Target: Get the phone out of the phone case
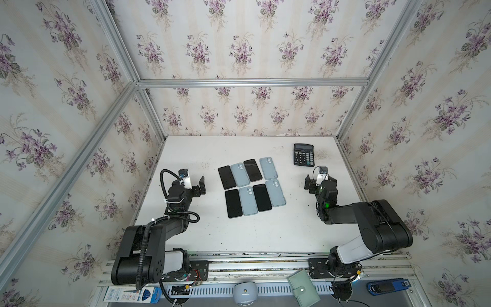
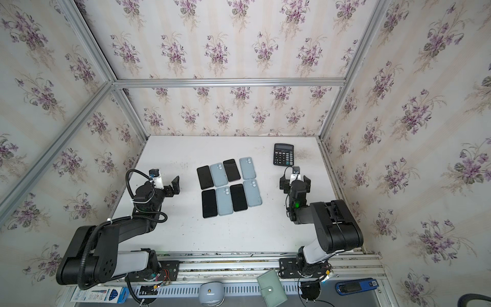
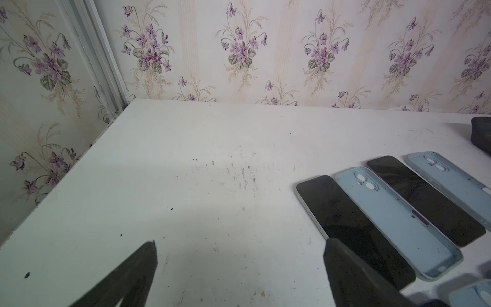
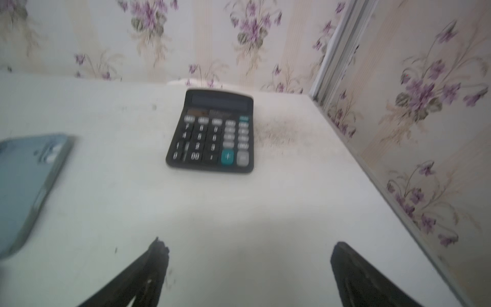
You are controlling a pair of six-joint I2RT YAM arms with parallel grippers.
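Between the empty, wide-open left pincer and right pincer lie phones and cases, long axes running front to back.

The right wrist view is smeared: key labels and display on the calculator cannot be read, and the pale blue case runs off the picture's edge, too soft to tell whether it is filled. In the left wrist view the calculator shows only as a dark corner, and a finger of the left gripper covers the near end of the phone at the far row's 9 o'clock end. In both top views the green wallet, past the 5 o'clock edge of the table, is cut by the frame; print on the box at 7 o'clock is too small to read.
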